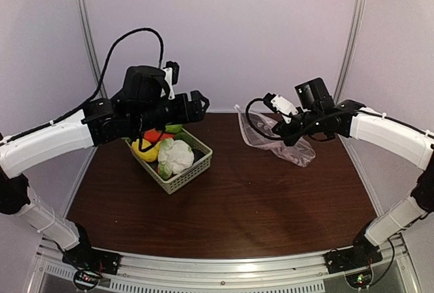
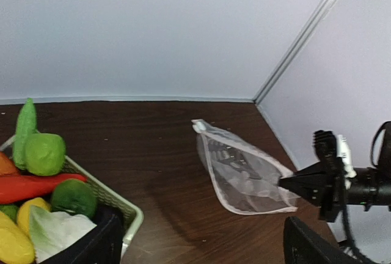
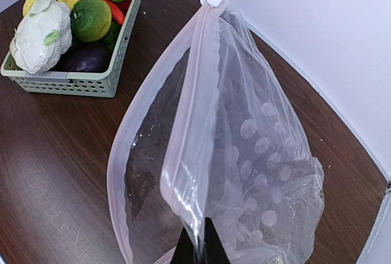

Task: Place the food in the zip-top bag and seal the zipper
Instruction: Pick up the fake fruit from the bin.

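Bag gripped and gaping, not yet filled.
Clamped in the right hand (image 3: 194, 247): zipper (image 3: 190, 117) rim of the empty zip-top bag (image 3: 256, 154), over the desk (image 1: 237, 198); farther out, well below the spread-open left hand (image 2: 201, 242), all food (image 3: 91, 19) in the basket (image 3: 73, 84); loading and sealing left to do.

Pale green lattice basket (image 1: 184, 176), dark wooden table (image 1: 258, 201), plain white walls (image 1: 258, 35)
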Motion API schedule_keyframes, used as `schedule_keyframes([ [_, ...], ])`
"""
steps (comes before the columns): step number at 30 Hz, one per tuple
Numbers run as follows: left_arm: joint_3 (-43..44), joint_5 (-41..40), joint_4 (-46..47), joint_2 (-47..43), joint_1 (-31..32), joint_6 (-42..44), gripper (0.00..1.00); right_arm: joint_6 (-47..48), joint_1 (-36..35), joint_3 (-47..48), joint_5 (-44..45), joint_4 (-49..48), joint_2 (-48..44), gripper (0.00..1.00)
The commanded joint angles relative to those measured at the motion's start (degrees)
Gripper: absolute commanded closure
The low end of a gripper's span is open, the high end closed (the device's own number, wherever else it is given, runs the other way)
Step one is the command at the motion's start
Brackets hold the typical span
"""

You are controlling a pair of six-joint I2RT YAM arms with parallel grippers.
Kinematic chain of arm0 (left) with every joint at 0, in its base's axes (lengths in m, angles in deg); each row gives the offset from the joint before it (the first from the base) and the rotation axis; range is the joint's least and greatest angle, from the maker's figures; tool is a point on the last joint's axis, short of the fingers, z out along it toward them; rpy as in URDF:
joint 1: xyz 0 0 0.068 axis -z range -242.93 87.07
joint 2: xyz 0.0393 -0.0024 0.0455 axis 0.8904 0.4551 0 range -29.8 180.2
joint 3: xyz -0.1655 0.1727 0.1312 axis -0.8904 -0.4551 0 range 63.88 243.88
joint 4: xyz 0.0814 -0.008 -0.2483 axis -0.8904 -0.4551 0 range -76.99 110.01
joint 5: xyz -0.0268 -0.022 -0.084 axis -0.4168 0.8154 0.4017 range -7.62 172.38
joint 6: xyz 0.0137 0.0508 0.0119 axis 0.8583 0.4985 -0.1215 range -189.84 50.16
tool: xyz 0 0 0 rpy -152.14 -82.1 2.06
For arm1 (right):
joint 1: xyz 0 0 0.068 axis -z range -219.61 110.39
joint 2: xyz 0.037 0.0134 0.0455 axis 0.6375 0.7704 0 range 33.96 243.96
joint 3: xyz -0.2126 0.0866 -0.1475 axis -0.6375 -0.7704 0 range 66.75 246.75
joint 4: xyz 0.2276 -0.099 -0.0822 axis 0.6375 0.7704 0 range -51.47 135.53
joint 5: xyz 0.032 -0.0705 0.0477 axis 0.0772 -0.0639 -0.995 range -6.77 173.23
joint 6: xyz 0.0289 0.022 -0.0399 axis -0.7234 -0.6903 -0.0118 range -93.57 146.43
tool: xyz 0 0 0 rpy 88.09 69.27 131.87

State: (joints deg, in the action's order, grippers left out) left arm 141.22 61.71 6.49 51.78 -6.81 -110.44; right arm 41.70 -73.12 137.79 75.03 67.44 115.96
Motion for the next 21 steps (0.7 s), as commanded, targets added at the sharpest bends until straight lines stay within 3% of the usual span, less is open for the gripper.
schedule_keyframes([
  [1,2.5,-1.5,-22.7,2.8,-6.9,7.0,0.06,0.9,1.1,2.5,-2.4,1.2,1.9,1.0],
  [9,3.6,11.2,-25.5,6.3,-17.8,13.7,0.04,1.3,1.6,3.8,-3.9,2.2,2.6,1.0],
  [11,3.9,13.2,-28.2,7.7,-22.6,9.8,0.03,1.5,1.7,3.9,-4.1,2.5,2.8,1.0],
  [14,1.7,14.6,-28.8,8.6,-29.6,2.8,0.12,1.2,2.0,3.7,-4.6,2.4,2.8,1.0],
  [21,-3.1,9.9,-28.5,8.9,-30.8,-10.0,0.16,1.0,2.2,3.0,-5.6,2.1,2.8,1.0],
])
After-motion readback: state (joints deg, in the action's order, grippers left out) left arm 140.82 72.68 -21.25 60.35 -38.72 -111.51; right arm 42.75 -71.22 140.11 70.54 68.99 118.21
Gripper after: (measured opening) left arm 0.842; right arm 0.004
